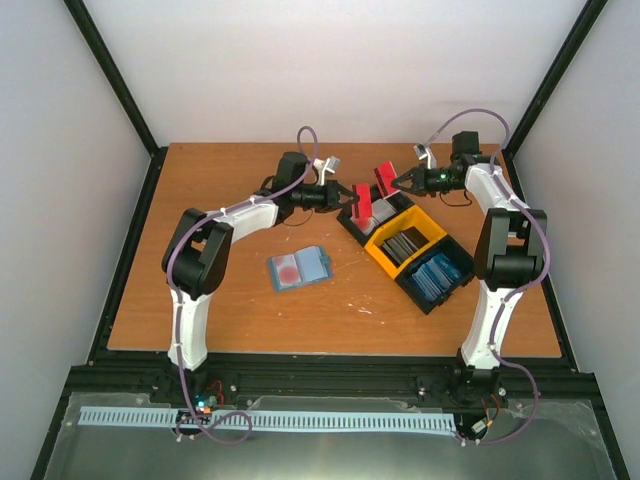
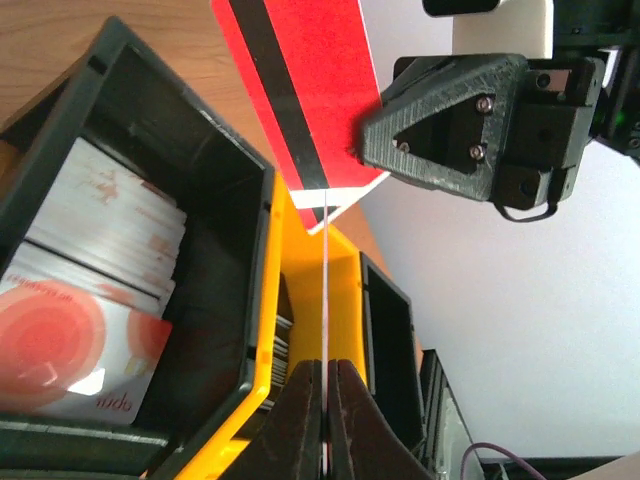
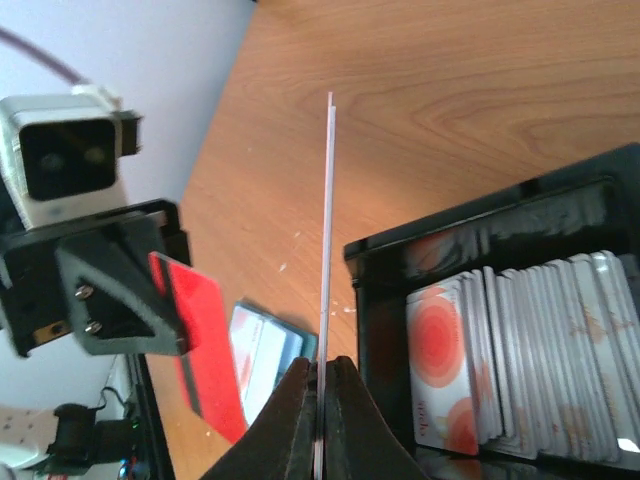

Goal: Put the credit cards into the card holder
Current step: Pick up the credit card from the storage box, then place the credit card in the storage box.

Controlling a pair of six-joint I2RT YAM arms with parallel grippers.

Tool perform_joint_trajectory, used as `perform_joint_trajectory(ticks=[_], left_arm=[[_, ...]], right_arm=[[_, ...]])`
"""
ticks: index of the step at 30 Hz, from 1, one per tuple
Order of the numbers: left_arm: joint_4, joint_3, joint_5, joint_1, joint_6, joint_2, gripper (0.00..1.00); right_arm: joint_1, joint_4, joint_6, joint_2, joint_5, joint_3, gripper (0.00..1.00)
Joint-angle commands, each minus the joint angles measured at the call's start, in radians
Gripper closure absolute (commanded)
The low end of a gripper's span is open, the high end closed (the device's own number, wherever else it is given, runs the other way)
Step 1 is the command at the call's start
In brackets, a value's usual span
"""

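Two red credit cards are held up over the tray's far end. In the top view my left gripper is shut on one red card, and my right gripper is shut on the other. The left wrist view has my left gripper pinching its card edge-on. The right arm's card, with a black stripe, faces it. My right gripper likewise pinches its card edge-on. The blue-grey card holder lies open on the table, apart from both grippers.
A black-and-yellow three-compartment tray sits right of centre, with stacks of red-white cards, grey cards and blue cards. Black frame rails run along the table's edges. The card holder shows below the left arm's red card.
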Motion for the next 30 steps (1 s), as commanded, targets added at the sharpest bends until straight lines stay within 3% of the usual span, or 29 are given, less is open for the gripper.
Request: perform_joint_trajectory(ticks=[1, 17, 30], left_arm=[[-0.057, -0.046, -0.077, 0.009, 0.086, -0.115, 0.99], [-0.095, -0.363, -0.26, 0.066, 0.13, -0.373, 1.0], [-0.103, -0.347, -0.279, 0.077, 0.147, -0.375, 0.99]], right_arm=[[0.03, 0.048, 0.058, -0.02, 0.125, 0.007, 0.97], [0.138, -0.149, -0.103, 0.037, 0.333, 0.041, 0.97], [0.164, -0.219, -0.219, 0.027, 0.405, 0.01, 0.97]])
